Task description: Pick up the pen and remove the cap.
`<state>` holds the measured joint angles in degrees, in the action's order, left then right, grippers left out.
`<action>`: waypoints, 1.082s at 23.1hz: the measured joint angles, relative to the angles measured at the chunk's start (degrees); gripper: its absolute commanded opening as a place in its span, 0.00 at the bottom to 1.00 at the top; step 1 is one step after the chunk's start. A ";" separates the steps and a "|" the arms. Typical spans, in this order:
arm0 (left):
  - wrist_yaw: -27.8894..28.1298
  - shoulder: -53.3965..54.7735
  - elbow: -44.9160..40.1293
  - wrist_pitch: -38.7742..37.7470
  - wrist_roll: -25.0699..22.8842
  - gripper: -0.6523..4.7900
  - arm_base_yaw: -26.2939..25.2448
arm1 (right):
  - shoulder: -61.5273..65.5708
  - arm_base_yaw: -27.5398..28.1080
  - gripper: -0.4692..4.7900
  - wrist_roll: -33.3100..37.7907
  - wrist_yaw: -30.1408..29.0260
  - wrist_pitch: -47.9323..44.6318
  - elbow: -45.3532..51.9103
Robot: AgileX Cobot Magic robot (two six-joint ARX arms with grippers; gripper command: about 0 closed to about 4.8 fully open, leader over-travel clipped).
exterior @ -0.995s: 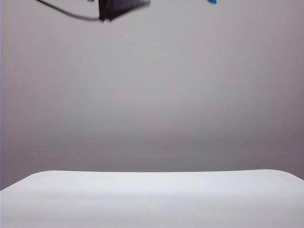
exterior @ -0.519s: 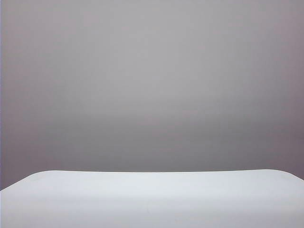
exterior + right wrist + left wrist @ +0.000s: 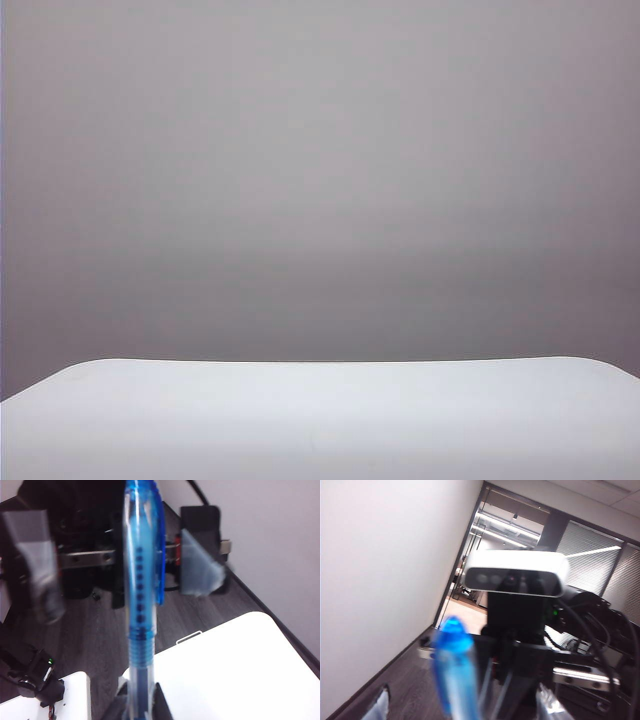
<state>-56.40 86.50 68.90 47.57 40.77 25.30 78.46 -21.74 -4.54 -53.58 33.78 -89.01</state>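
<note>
Neither gripper nor the pen shows in the exterior view. In the right wrist view the pen (image 3: 141, 680) stands on end, and my right gripper (image 3: 143, 706) is shut on its clear barrel. The blue cap (image 3: 142, 540) with its clip sits on the pen's far end. My left gripper's clear fingers (image 3: 200, 567) stand on either side of the cap, apart from it. In the left wrist view the blurred blue cap (image 3: 452, 665) lies between the spread fingertips of my open left gripper (image 3: 464, 706).
The white table (image 3: 320, 420) lies below, also visible under the right gripper as the white table (image 3: 225, 670). The right arm's camera housing (image 3: 515, 575) faces the left wrist. Dark floor, cables and a black electronics box (image 3: 35, 680) lie beyond the table edge.
In the exterior view a dark arm part with its cable and a blue tip at the top edge one second ago have gone out of view; only table and wall remain.
</note>
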 measured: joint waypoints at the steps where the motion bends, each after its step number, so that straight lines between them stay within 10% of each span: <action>1: -0.02 0.00 0.00 0.15 0.00 0.80 0.09 | 0.04 -0.50 0.09 0.02 0.44 -0.07 0.00; 5: 0.24 0.00 0.00 0.17 0.00 0.76 0.26 | 0.02 -0.98 0.09 0.02 0.37 0.22 0.00; 11: 0.24 0.00 -0.02 0.15 0.04 0.31 0.48 | 0.02 -0.85 0.09 0.02 0.39 1.07 0.00; 25: -0.42 0.07 -0.26 -1.40 0.63 0.15 0.48 | 0.92 -0.90 0.09 -2.67 2.64 4.92 -0.09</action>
<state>-56.82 86.56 68.64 46.17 41.41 25.78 79.37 -22.63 -7.20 -50.94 38.70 -89.10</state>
